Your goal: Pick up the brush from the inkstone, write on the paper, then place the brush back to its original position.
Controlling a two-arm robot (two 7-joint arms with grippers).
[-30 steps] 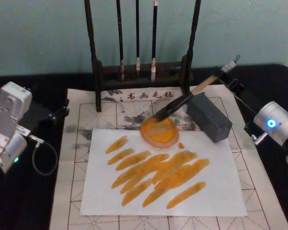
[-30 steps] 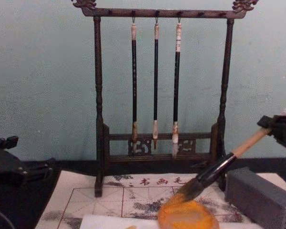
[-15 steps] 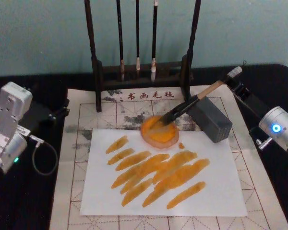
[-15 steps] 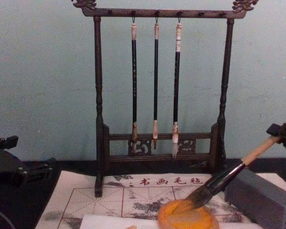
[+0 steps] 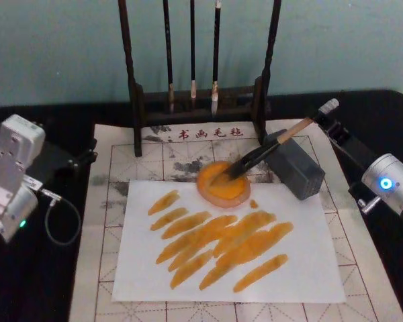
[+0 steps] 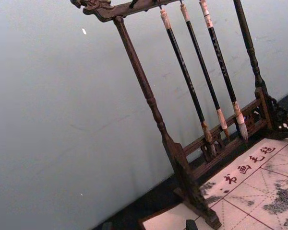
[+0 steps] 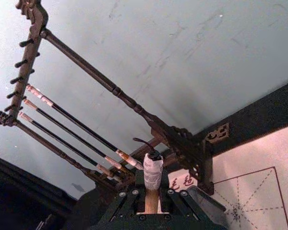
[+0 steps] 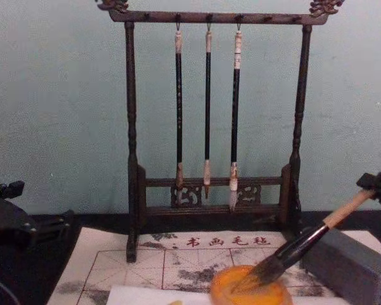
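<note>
1. Right end effector (image 5: 320, 117) is sitting over the back-right corner of the mat (image 5: 107, 201). Its fingers are clamping the pale top end of the brush (image 5: 265, 151), and the right wrist view is showing the handle pinched between them.
2. Brush is slanting down with its bristles resting in the round orange inkstone (image 5: 223, 186), which is at the back edge of the paper (image 5: 302, 268). The shaft is crossing the corner of the grey block (image 5: 297, 168); touching or just above, cannot tell.
3. Risk: if the grip is opening before the shaft is seated on the block, the brush could be rolling off and smearing the orange strokes on the paper.
4. Risk: pushing further along the shaft could be shoving or tipping the inkstone and spilling colour onto paper and mat.
5. Risk: backing off with the fingers barely parted, or with the cord at the handle end snagging, could be dragging the brush out again.
6. Left end effector (image 5: 84, 155) is parking at the worktop's left edge, well apart.
</note>
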